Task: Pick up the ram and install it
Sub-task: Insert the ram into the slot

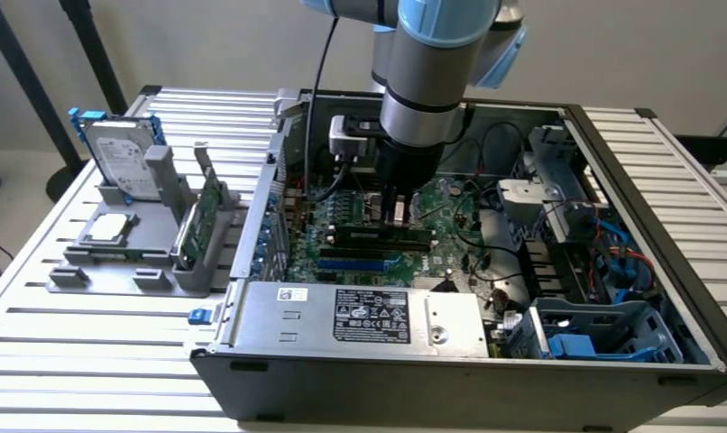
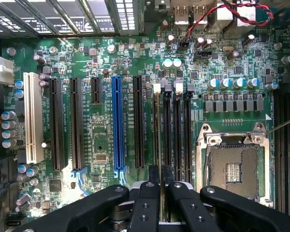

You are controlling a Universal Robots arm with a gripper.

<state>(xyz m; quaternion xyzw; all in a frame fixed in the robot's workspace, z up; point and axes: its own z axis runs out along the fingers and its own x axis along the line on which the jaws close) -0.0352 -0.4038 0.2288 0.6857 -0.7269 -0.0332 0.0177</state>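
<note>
1. Parts rack (image 1: 135, 257), exterior view's left: hard drive (image 1: 121, 153), green card (image 1: 201, 221).
2. Open PC case (image 1: 460, 379): your gripper (image 2: 160, 186) sat low over mobo (image 2: 101, 96), fingers (image 2: 146, 193) narrow, pinching the ram (image 2: 159, 145) edge-on in its slot.
3. Empty CPU socket (image 2: 234, 166) just beside.

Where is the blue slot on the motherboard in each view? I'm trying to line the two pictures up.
Exterior view: the blue slot lies on the motherboard inside the open case, between the labelled power supply and the black memory slots.
Wrist view: the blue slot runs lengthwise between two black expansion slots.
Shared landmark: the black memory slots, parallel to it.
</note>
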